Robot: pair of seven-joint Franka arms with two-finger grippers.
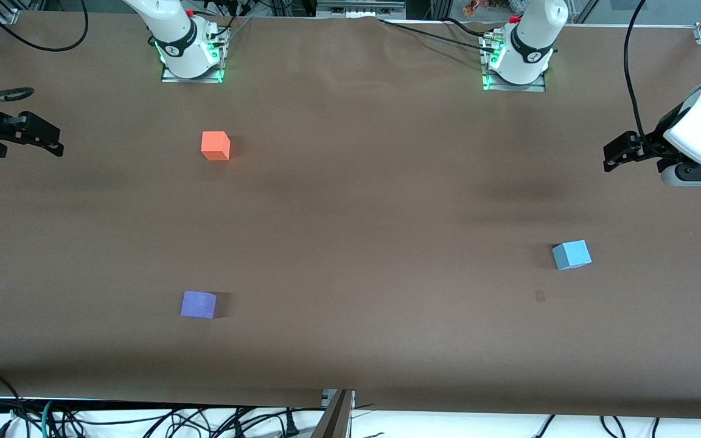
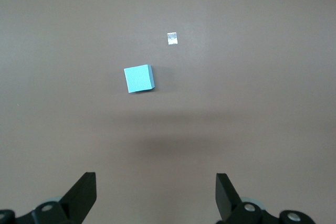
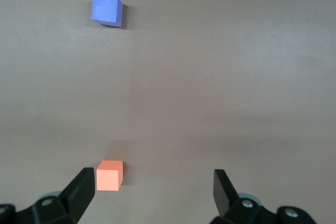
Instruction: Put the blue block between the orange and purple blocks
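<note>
the left claw (image 1: 611,157) hung in the air over the left arm's end of the bench (image 1: 350,243), its fingers (image 2: 84,192) spread wide apart and holding nothing. in the left wrist view the blue block (image 2: 139,78) lay flat on the bench, well apart from those fingers, with a small pale square mark (image 2: 172,39) on the bench near it. the right claw (image 1: 52,146) hung over the right arm's end of the bench, also spread wide and empty; its wrist view showed the orange block (image 3: 109,175) on the bench close by one finger (image 3: 81,190) without touching it, and the purple block (image 3: 107,9) well apart from both. in the front view the blue block (image 1: 571,254) sat toward the left arm's end, with the mark (image 1: 540,296) a little nearer the front camera. the orange block (image 1: 215,146) and purple block (image 1: 198,304) sat toward the right arm's end, well apart from each other, the purple one nearer the front camera. bare bench lay between those two, and the blue block stood well apart from them.
</note>
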